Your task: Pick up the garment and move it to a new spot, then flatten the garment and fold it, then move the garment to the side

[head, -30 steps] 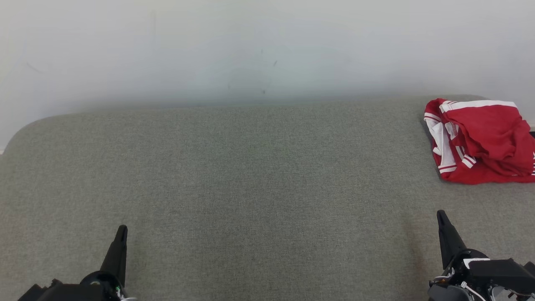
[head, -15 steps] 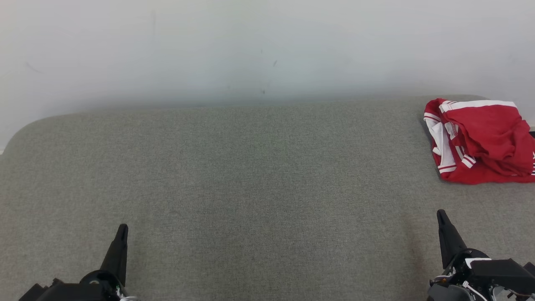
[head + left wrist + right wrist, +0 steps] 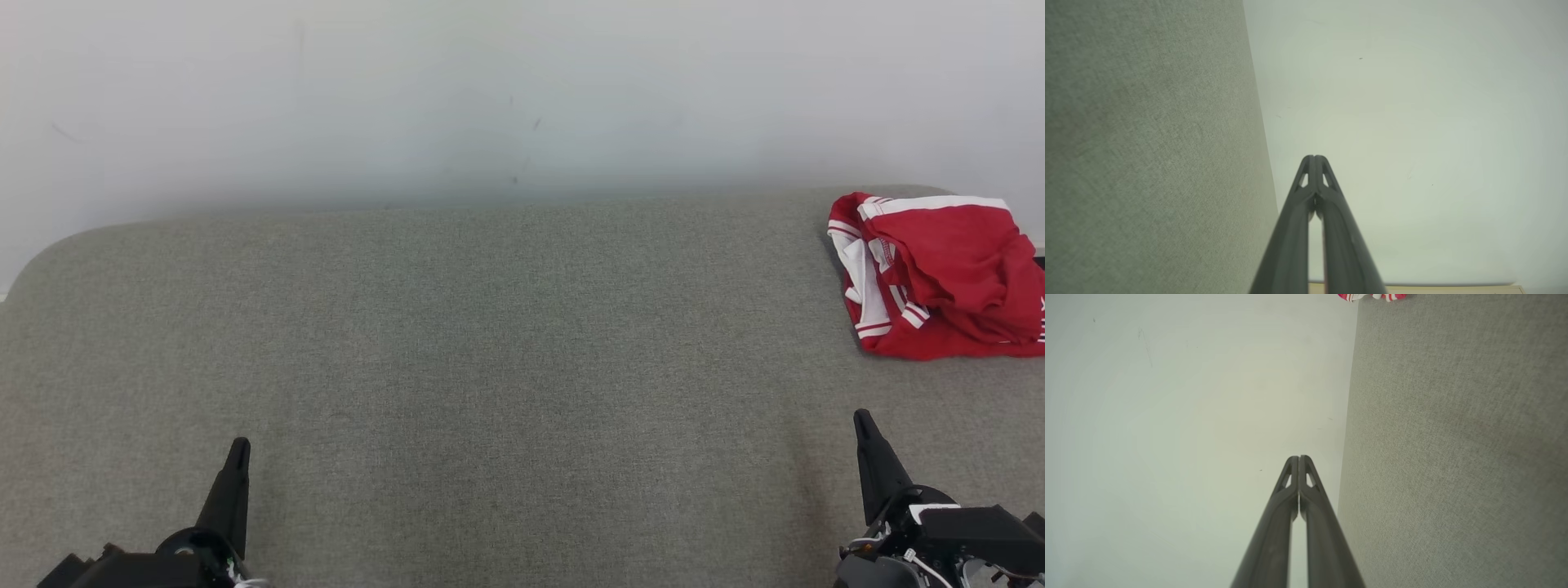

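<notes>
The garment [image 3: 939,273] is a red piece of clothing with white stripes, lying folded in a bundle at the far right of the grey fabric surface [image 3: 490,367]. A sliver of the garment [image 3: 1372,296] shows at the top edge of the right wrist view. My left gripper [image 3: 238,447] rests at the lower left, shut and holding nothing, its fingertips pressed together [image 3: 1314,157]. At the lower right my right gripper [image 3: 860,418] is also shut and holds nothing, its tips meeting [image 3: 1298,457]. It sits a good way in front of the garment, apart from it.
A pale wall [image 3: 522,90] rises behind the grey surface, whose far left corner is rounded. The garment lies close to the surface's right edge.
</notes>
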